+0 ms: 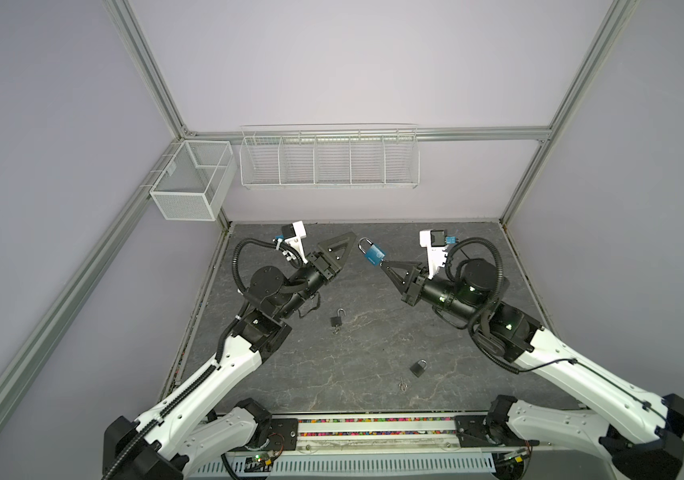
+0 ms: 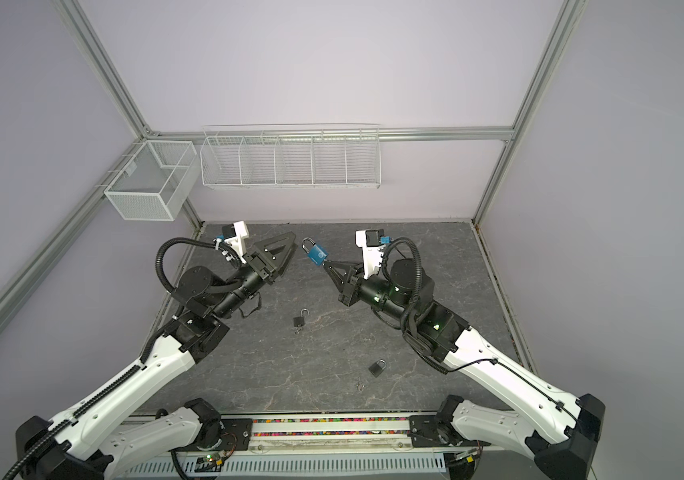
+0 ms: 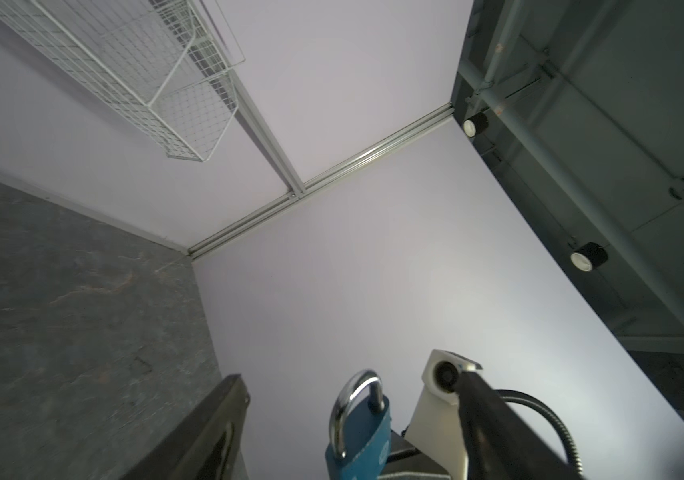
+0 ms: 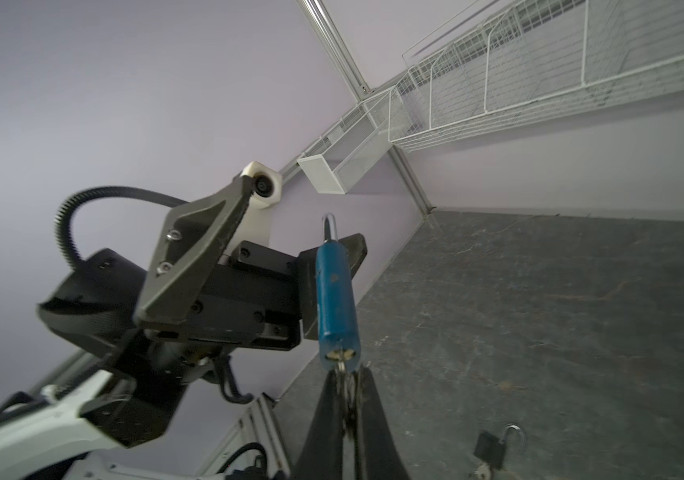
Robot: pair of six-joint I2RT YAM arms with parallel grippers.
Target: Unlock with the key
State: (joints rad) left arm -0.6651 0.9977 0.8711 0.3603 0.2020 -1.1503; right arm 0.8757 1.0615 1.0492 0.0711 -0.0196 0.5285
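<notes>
- Fingers (image 4: 320, 415) of the right gripper (image 1: 383, 264) are pinched shut on the key (image 4: 342, 366). The key sits in the keyway at the bottom end of the blue padlock (image 1: 374, 254).
- Padlock location: in the air above the back half of the table (image 1: 373, 332), carried only by the key. Nothing else touches it in both top views.
- Left gripper (image 1: 346, 247): fingers spread wide and holding nothing. It sits just beside the padlock, on its left, with a visible gap.
- Left wrist view: the padlock body shows between the 2 spread fingers, shackle (image 3: 356, 386) pointing toward the camera.
- Long axis: it runs from the key at the right fingertips up toward the back wall, leaning left. The shackle is at the far end and the keyway faces the right gripper.
- Shackle looks seated in the body; I cannot confirm whether it is unlocked.
- Judgement: the right arm owns the key, and the left arm is the nearer one to the body. Any turn of the key needs the body braced, so the gap between the left fingers and the blue body decides the next move.
- Also on the table: 1 small black padlock (image 1: 337, 321) with its shackle open, and 1 more black padlock (image 1: 418, 368) with a loose key (image 1: 403, 384) near it.
</notes>
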